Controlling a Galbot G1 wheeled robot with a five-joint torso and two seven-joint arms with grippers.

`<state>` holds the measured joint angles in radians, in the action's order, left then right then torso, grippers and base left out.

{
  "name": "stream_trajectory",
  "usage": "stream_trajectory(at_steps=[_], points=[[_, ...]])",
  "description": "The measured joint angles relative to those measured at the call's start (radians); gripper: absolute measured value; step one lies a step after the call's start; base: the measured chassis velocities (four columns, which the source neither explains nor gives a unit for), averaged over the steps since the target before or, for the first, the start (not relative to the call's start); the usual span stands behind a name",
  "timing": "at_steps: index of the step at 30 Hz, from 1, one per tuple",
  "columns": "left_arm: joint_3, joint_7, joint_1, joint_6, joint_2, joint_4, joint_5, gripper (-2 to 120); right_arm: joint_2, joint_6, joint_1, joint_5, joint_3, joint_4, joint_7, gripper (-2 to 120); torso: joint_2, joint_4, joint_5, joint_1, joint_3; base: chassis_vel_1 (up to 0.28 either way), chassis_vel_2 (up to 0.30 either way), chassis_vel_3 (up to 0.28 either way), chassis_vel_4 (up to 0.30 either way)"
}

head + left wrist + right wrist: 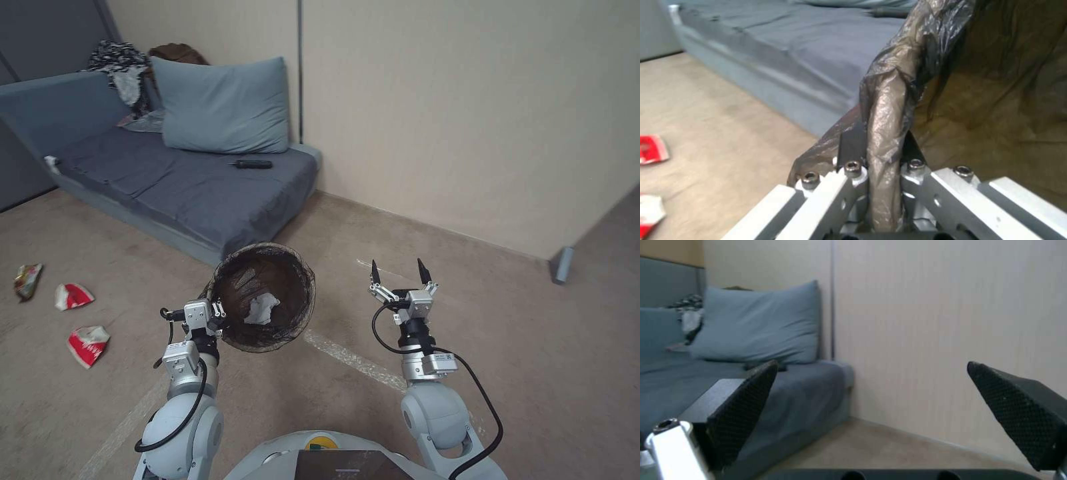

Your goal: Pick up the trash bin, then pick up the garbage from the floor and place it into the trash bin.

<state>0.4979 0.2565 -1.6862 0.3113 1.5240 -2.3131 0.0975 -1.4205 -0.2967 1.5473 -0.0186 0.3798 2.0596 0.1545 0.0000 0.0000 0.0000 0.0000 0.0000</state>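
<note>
The left gripper (217,312) grips the rim of the trash bin (263,305), held above the floor (520,347) with its mouth tipped toward the camera — a white tissue (261,308) lies inside. The right gripper (399,272) hangs beside it, fingers spread. Three crumpled packets (72,296) lie on the floor at left, near the sofa (193,180).

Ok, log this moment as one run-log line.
left gripper: shut on trash bin rim, held up | right gripper: open, empty | garbage: on floor
</note>
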Motion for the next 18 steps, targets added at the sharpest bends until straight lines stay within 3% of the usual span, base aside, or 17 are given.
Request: stream_trajectory(at_steps=[18], points=[[0.002,0.010,0.002,0.004,0.005,-0.004,-0.001,0,-0.005,-0.012,-0.008,0.003,0.000,-0.013,-0.013,100,0.000,0.0000,0.0000,0.000,0.000,0.128,0.126,0.122,0.121]])
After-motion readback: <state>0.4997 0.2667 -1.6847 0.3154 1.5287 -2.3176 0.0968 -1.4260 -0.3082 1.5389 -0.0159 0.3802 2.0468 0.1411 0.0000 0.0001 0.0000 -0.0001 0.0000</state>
